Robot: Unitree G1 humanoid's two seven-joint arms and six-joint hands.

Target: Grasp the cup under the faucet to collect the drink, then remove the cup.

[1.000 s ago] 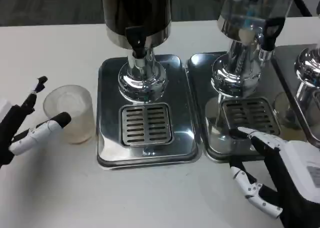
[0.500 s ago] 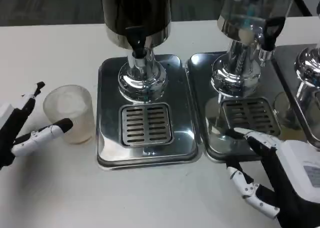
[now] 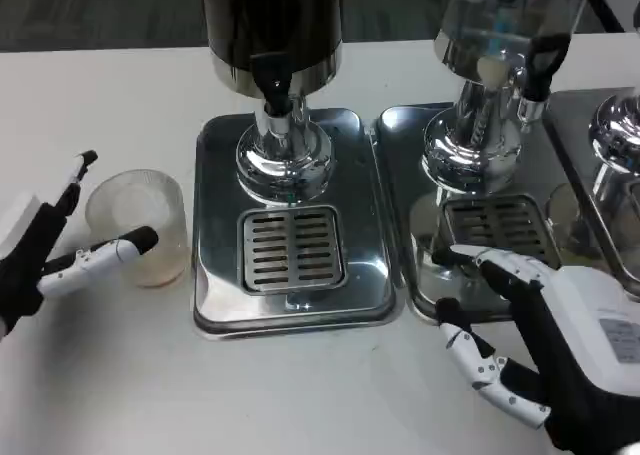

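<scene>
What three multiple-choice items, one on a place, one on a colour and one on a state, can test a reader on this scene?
1. Where does the cup stand?
A. On the table, left of the trays
B. On a grate
C. In the right hand

2. What colour is the left dispenser's body?
A. Red
B. Dark
C. Yellow

3. How is the left hand?
A. Lifting the cup
B. Pressing a tap
C. Fingers spread at the cup, not closed on it

Answers: 1 A, the cup sits on the white table. 2 B, the body looks black. 3 C, the fingers are apart and the cup rests on the table.
</scene>
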